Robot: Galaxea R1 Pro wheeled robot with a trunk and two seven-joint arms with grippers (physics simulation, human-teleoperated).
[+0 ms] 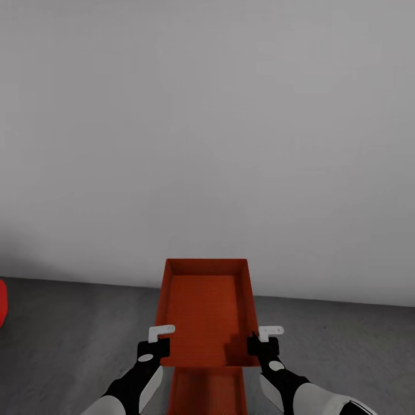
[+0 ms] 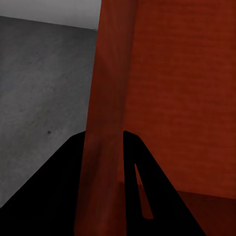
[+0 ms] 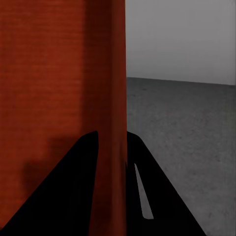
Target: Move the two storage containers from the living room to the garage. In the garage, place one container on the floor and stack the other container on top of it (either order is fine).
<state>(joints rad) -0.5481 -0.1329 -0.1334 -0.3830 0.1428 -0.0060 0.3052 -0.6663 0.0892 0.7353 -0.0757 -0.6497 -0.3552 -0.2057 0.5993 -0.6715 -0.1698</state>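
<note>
The robot faces a plain pale grey wall (image 1: 207,127) in the garage, with dark speckled floor (image 1: 75,334) below it. Both arms reach forward and hold one orange-red container (image 1: 206,311) level in the air between them, its open side up and its ribbed bottom visible inside.

The left pincer (image 1: 157,344) is clamped on the container's left side wall near the close end. In the left wrist view its two black fingers (image 2: 147,187) sit on either side of that thin red wall, one inside the box and one outside, closed against it.

The right pincer (image 1: 262,343) is clamped the same way on the right side wall. In the right wrist view its black fingers (image 3: 73,187) straddle the wall, with grey floor beyond.

A second container (image 1: 208,392) shows directly below the held one, at the bottom edge of the head view between the two forearms. Whether it rests on the floor cannot be told, nor whether the two boxes touch.

A small patch of a red thing (image 1: 2,302) shows at the left edge, by the foot of the wall.
</note>
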